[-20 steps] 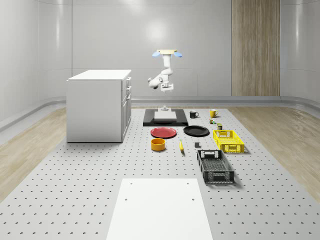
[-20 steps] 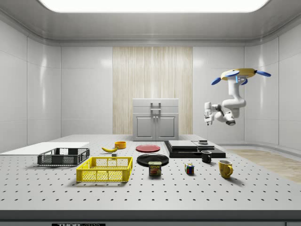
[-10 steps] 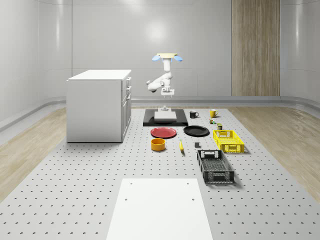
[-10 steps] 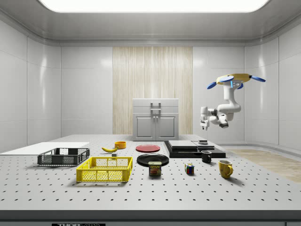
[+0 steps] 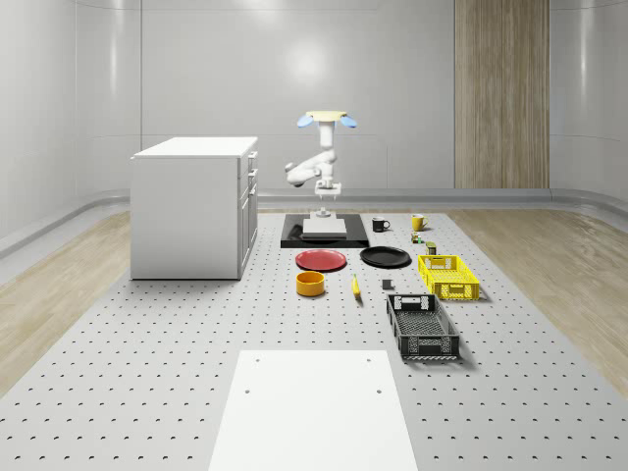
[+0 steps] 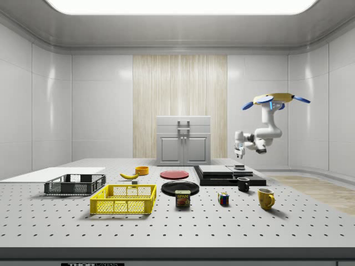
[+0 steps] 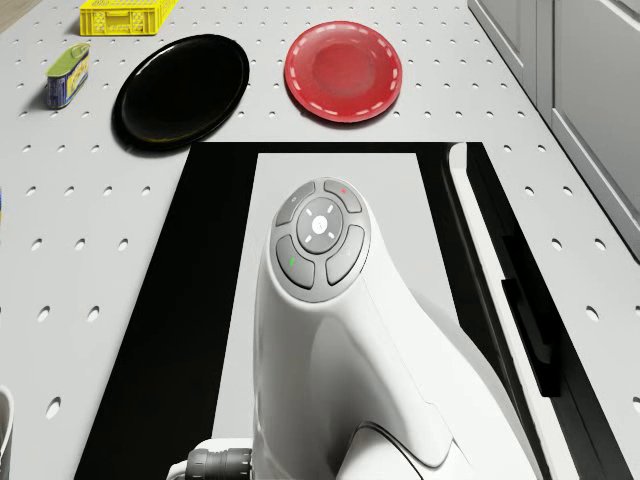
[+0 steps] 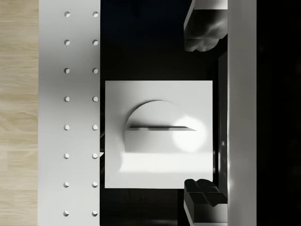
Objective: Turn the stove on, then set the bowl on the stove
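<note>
The gripper (image 8: 202, 115) points straight down over the stove's white switch block (image 8: 157, 134), its two fingers (image 8: 203, 28) spread wide to either side of the block and clear above it. The arm (image 7: 330, 350) bends down from the drone (image 5: 327, 119), which hovers in the air over the far end of the stove (image 5: 324, 232). The stove, a black slab with a pale middle panel, lies near the table's (image 5: 147, 334) far edge. The orange bowl (image 5: 310, 283) sits on the table well apart from the stove, nearer the middle, just in front of the red plate (image 5: 321, 259) and beside the banana (image 5: 355, 286).
</note>
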